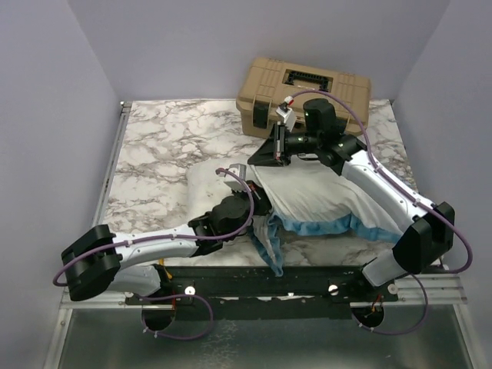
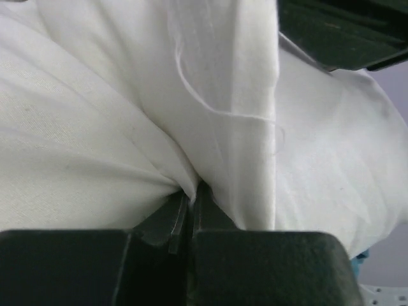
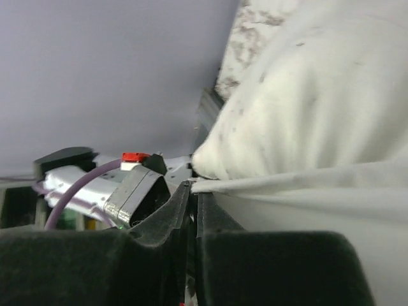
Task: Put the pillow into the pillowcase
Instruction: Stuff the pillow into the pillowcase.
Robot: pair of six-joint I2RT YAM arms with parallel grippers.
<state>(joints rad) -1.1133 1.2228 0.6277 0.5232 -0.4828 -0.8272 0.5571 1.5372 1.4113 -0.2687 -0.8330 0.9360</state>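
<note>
Currently inserting: right gripper (image 3: pixel 193 191) pinches the pillowcase (image 3: pixel 306 191) mouth edge, left gripper (image 2: pixel 191 194) clamps bunched pillowcase (image 2: pixel 76 127) fabric; next, probably push pillow deeper inside.

The white-and-grey marbled table (image 1: pixel 157 146) lies bare across its far left, open to a reach. A tan plastic lidded toolbox (image 1: pixel 304 96) blocks the far right edge. The plump white stuffed pillow (image 1: pixel 204 192) and the blue-frilled white fabric pillowcase (image 1: pixel 315 196) fill the near middle.
</note>
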